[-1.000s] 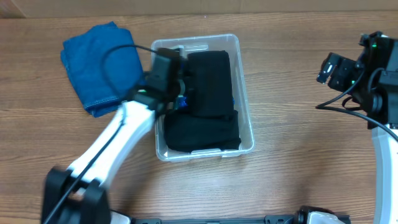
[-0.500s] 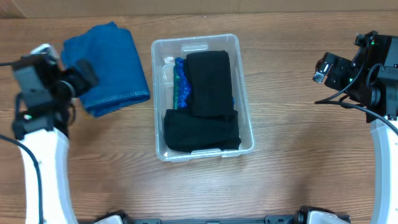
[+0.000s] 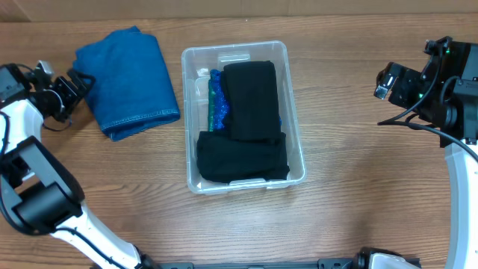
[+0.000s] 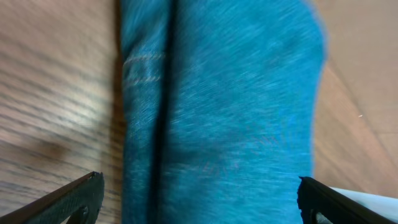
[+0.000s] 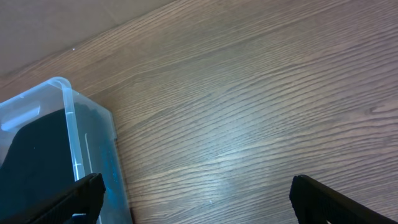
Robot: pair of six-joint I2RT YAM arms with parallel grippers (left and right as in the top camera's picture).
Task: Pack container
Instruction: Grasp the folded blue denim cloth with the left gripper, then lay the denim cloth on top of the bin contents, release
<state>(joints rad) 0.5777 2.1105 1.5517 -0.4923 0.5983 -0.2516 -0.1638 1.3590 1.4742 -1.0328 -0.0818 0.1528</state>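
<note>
The clear container [image 3: 290,112] stands in the middle of the wooden surface [image 3: 358,187], with its long side running away from the robot. Inside it lie two folded black clothes, one [image 3: 250,90] in the far part and one [image 3: 243,157] across the near end. A narrow blue-green item [image 3: 215,97] is pressed between the far black piece and the left wall. To the left of the container, near it but apart, a folded blue cloth [image 3: 127,78] rests on the surface. The left fingers [image 3: 81,82] are low at the outer edge of this cloth, on the side away from the container, so the whole cloth lies between them and it. In the left wrist view, which is blurred, the left fingers [image 4: 74,202] are spread wide apart, and the blue cloth [image 4: 236,112] fills the space ahead of them. I cannot tell if they touch it. The right fingers [image 3: 387,82] hang well to the right of the container, pointing towards it. From the right wrist they [image 5: 78,199] are also spread wide with nothing held, and only a corner of the container [image 5: 69,118] shows at the left.
</note>
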